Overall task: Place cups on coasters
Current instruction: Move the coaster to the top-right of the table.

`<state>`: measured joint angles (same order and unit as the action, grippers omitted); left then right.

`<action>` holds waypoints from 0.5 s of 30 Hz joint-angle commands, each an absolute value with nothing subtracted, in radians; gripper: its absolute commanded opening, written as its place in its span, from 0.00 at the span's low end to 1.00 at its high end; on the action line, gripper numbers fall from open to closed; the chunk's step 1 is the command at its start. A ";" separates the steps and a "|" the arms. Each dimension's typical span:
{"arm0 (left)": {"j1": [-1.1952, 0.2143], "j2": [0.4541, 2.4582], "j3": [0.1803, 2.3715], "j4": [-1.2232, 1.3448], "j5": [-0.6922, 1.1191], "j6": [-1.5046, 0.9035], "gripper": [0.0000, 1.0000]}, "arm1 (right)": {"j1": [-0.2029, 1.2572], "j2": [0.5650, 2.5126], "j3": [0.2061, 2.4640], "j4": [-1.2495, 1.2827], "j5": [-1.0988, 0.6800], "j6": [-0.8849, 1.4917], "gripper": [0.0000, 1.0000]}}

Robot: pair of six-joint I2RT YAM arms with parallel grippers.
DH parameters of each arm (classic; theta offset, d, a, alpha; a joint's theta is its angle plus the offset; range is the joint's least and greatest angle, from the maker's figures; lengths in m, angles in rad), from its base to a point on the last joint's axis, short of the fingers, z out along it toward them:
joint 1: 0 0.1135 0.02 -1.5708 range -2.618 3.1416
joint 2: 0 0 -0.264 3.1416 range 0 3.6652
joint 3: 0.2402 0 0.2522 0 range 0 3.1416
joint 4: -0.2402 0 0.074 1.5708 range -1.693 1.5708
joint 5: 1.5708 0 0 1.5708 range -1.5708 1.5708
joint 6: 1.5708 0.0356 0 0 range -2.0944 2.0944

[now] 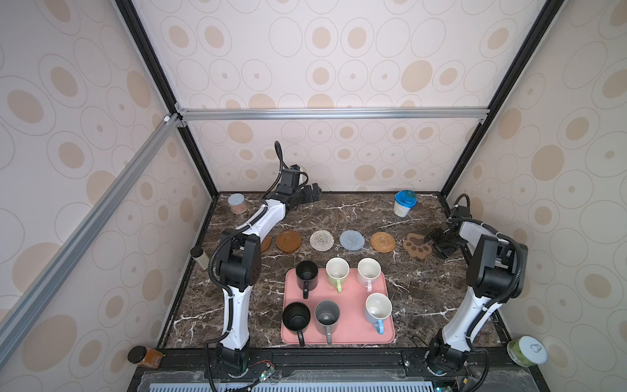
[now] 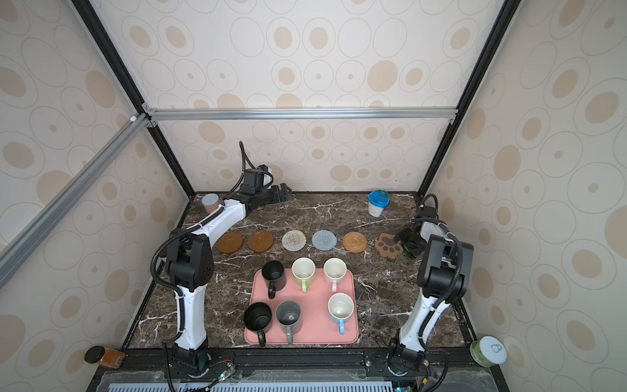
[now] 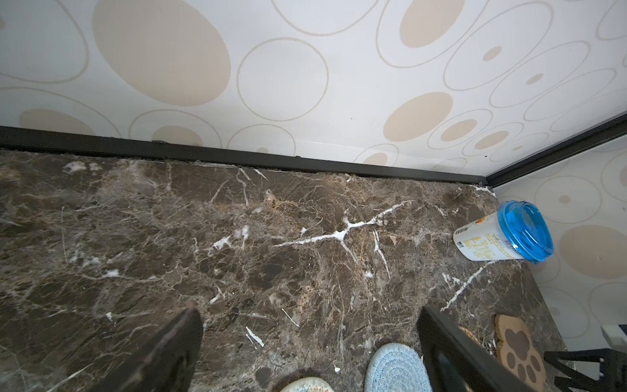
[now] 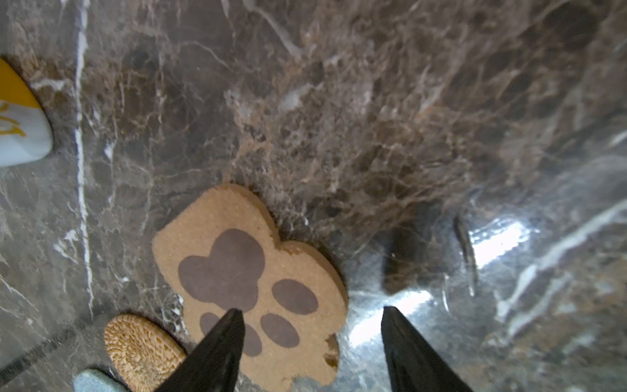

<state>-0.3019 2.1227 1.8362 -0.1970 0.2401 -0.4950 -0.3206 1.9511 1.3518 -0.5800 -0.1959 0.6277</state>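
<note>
**Nothing yet placed, nothing gripped**

**Top views.** In both top views the pink tray [image 1: 351, 307], lower centre, carries six upright items with handles toward the bottom edge. The back row is the black mug [image 1: 307, 274], light green mug [image 1: 337, 270] and white-pink mug [image 1: 368, 270]. The front row is the second black mug [image 1: 296, 317], grey mug [image 1: 327, 316] and white-and-blue mug [image 1: 378, 309]. Both black interiors are too dark to read.

Above the tray, a row lies flat on the worktop [image 1: 424, 305]. In a top view the left arm [image 1: 271, 217] covers most of the leftmost wooden disc [image 1: 265, 243]. Next come the second wooden disc [image 1: 288, 241], whitish woven mat [image 1: 321, 240], blue-grey woven mat [image 1: 352, 240], rattan mat [image 1: 383, 242] and paw coaster [image 1: 416, 247].

The left pincer [image 1: 314, 190] hangs near the back wall, well apart from the tray. The right pincer [image 1: 433, 245] overlaps the paw coaster's right edge.

**Left wrist view.** The left pincer's jaws stand wide apart, with only worktop between them. At right is the blue-lidded jar [image 3: 502, 234], lid on, contents unseen. The bottom edge cuts off both woven mats, and one jaw hides most of the rattan mat.

**Right wrist view.** The right pincer's jaws are parted and hold nothing. One tip is over the paw coaster, the other over bare worktop; contact cannot be judged. A white-and-yellow object [image 4: 20, 129], cut off at the left edge, is unidentifiable.
</note>
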 commanded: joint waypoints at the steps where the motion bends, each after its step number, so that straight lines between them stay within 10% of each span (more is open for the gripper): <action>1: -0.293 2.103 1.830 -0.175 0.229 -0.519 1.00 | -0.319 1.979 1.377 -0.576 -0.224 0.654 0.67; 15: -0.293 2.098 1.824 -0.174 0.227 -0.520 1.00 | -0.316 2.020 1.391 -0.561 -0.254 0.669 0.63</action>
<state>-0.3019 2.1227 1.8233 -0.1936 0.2371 -0.5091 -0.3202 1.9972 1.3804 -0.5560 -0.2371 0.6510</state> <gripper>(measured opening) 0.999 0.635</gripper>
